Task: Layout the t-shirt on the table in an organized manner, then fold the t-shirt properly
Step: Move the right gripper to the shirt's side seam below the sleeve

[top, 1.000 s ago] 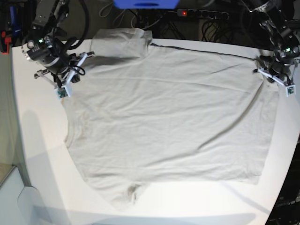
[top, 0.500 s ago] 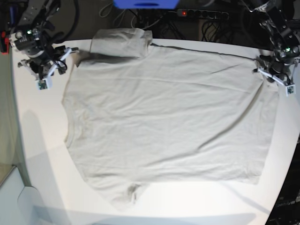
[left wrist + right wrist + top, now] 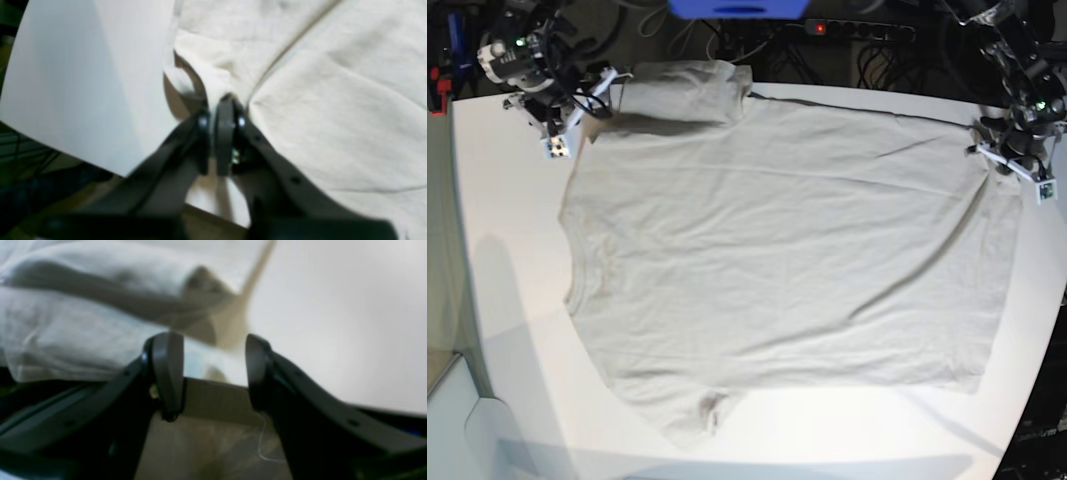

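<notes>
The light grey-beige t-shirt (image 3: pixel 777 250) lies spread flat and wrinkly over the white table (image 3: pixel 507 300), with one sleeve (image 3: pixel 687 90) at the far edge and the other at the near edge. My left gripper (image 3: pixel 1005 152) is at the shirt's far right corner, shut on a pinch of cloth. In the left wrist view, that gripper (image 3: pixel 222 106) grips a fold of the t-shirt (image 3: pixel 333 100) beside bare table (image 3: pixel 83 83). My right gripper (image 3: pixel 587 95) hovers at the far left corner. In the right wrist view this gripper (image 3: pixel 210 366) stands open and empty, the t-shirt (image 3: pixel 83 323) just beyond it.
A power strip (image 3: pixel 857 28) with a red light, cables and a blue object (image 3: pixel 737 8) sit behind the table's far edge. The table's rounded edges run close to both grippers. Bare white table (image 3: pixel 333 323) lies to the right of the open fingers.
My right gripper has let go of the shirt's left edge, opened, and swung away to the far left corner beside the sleeve. The left gripper has stayed put, still pinching the cloth.
</notes>
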